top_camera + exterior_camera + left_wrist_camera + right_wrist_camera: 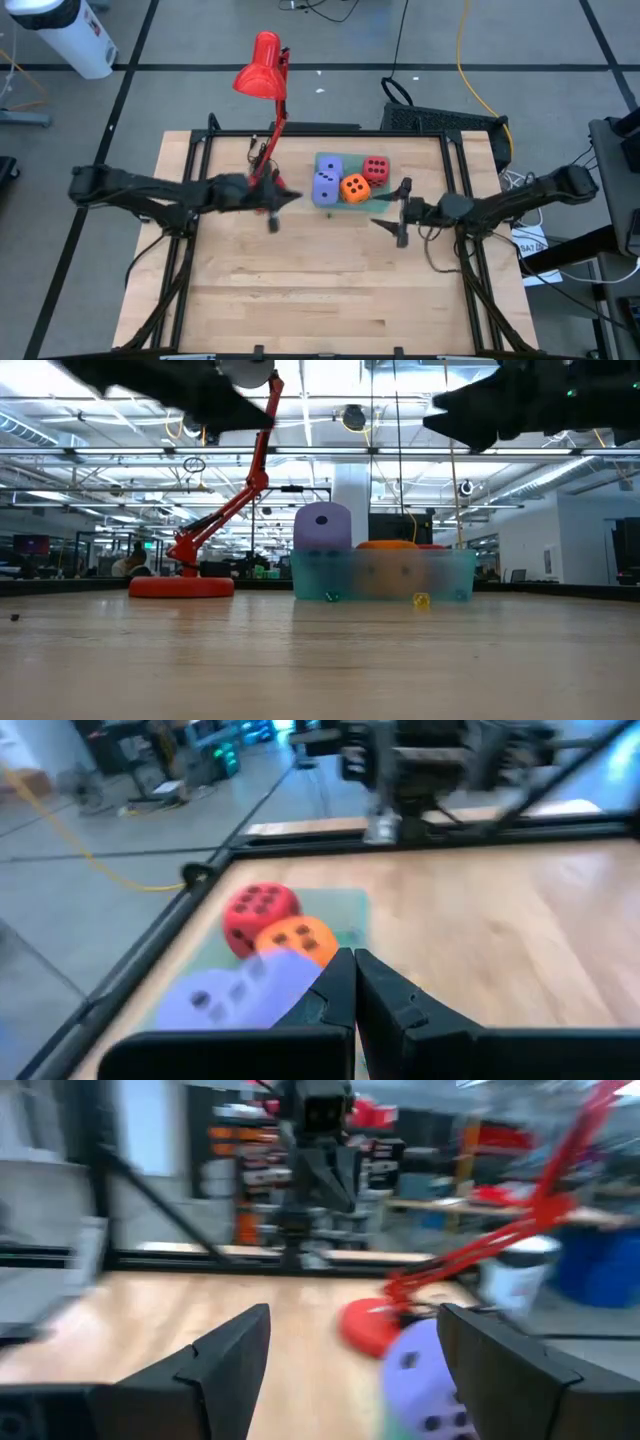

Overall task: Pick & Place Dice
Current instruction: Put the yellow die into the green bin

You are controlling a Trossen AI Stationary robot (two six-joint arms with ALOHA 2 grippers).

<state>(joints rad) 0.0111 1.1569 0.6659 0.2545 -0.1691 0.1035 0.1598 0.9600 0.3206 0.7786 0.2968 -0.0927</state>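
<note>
There are four big dice, and all four sit in one clear green tray [385, 196] near the back of the table [320, 290]. Two are lavender-blue: one lavender-blue die [329, 163] sits at the back, and the other lavender-blue die [326, 187] sits just in front of it. There is one orange die [354, 187] and one red die [376, 168], close beside them. From the low view, one lavender-blue die sticks up above the tray wall. There is one red lamp [262, 70], with its base on the table left of the tray. There are two arms. The left end effector [290, 199] is up in the air just left of the tray; its two fingers are pressed tight together and hold nothing. The right end effector [402, 208] is in the air just right of the tray; its fingers are spread wide apart and hold nothing.
</note>
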